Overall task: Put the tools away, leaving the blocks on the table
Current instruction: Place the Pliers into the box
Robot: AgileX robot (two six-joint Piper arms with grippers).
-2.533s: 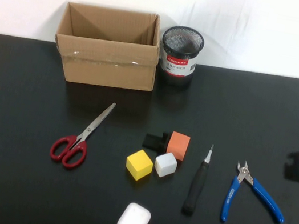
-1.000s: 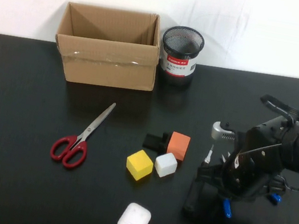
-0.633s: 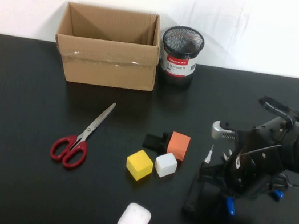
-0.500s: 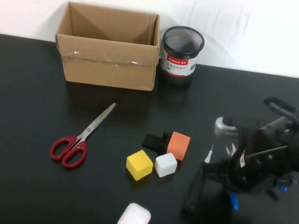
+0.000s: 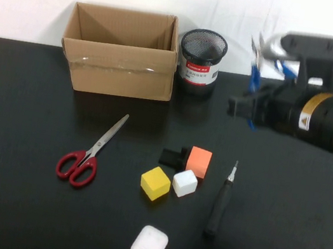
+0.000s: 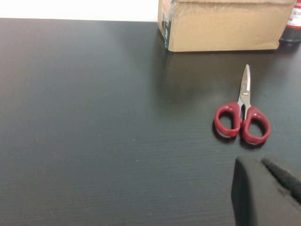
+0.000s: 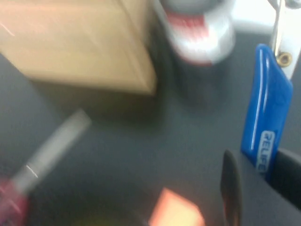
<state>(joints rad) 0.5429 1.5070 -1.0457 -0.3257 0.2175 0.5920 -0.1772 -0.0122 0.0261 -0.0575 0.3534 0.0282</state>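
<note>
The right claw (image 5: 251, 104) grips blue-handled pliers (image 5: 253, 75), lifted above the black surface (image 5: 11, 200) just right of a mesh pen cup (image 5: 201, 56). A cardboard box (image 5: 121, 52) stands left of the cup. Red scissors (image 5: 89, 151) and a black screwdriver (image 5: 220, 202) lie flat, flanking the yellow cube (image 5: 155, 182), white cube (image 5: 184, 182) and orange cuboid (image 5: 198, 161). The left claw (image 6: 263, 193), closed empty, hovers near the scissors.

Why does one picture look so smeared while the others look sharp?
Right wrist view: motion-blurred; cardboard box and cup streak, while the right gripper holds blue pliers. High view: only that moving arm smears. Left wrist view: crisp scissors by the parked left gripper.
</note>
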